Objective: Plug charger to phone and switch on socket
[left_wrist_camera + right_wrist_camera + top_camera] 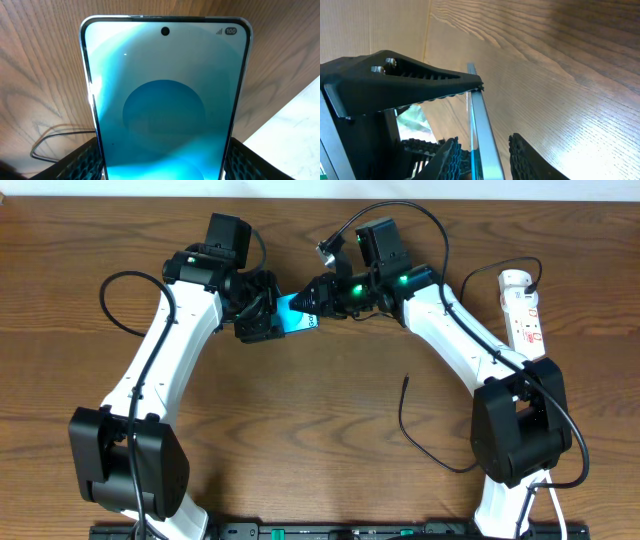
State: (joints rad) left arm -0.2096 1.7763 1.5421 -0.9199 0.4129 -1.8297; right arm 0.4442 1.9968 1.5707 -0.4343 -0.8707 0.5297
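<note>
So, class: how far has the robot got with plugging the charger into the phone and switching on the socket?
Nothing is finished yet. In hand: the left gripper holds the phone, and the right gripper straddles its edge with a gap on both sides. Left to do: the charger cable lies loose, not plugged in, and no gripper is near the power strip.

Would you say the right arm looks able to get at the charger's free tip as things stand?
Probably yes. The charger tip lies on the table beside the right arm, nothing over it. The right tool only straddles the phone, which the left tool holds, so it seems free to leave.
</note>
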